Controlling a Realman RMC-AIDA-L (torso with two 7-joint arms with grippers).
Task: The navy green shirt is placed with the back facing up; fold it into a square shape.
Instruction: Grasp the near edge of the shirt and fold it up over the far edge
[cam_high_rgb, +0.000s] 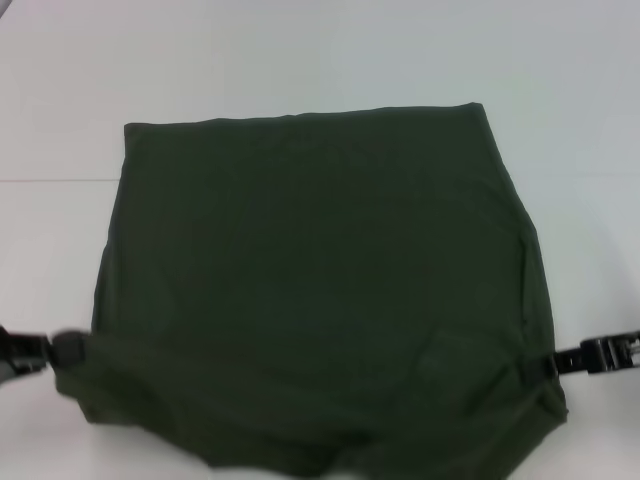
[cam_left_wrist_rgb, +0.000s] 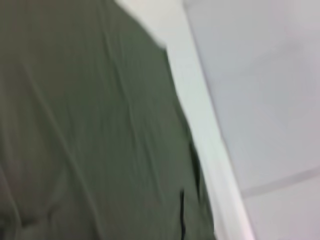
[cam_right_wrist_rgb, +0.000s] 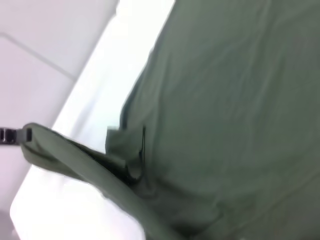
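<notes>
Two near corners of the navy green shirt (cam_high_rgb: 320, 290) are lifted off the white worktop (cam_high_rgb: 300, 50) while the far edge lies flat, so the cloth slopes up toward me in a rough rectangle with its sleeves already tucked out of sight. I judge it light, limp and matte: it sags between the grips, creases softly in both wrist views, and will drape rather than hold a line, though it should not slip easily. The best places to hold it are the two side edges at the near corners, where the layers bunch thick enough to pinch all together.

My left pincer (cam_high_rgb: 62, 350) is at the shirt's near left corner, and from the pulled-up fabric I judge it clamped on the cloth, though the fingers themselves are blurred. My right pincer (cam_high_rgb: 550, 364) sits at the near right corner, likewise closed on the edge; the right wrist view shows a ridge of fabric stretched taut across to the left pincer. Keeping even tension matters, or the layers will slide apart.
</notes>
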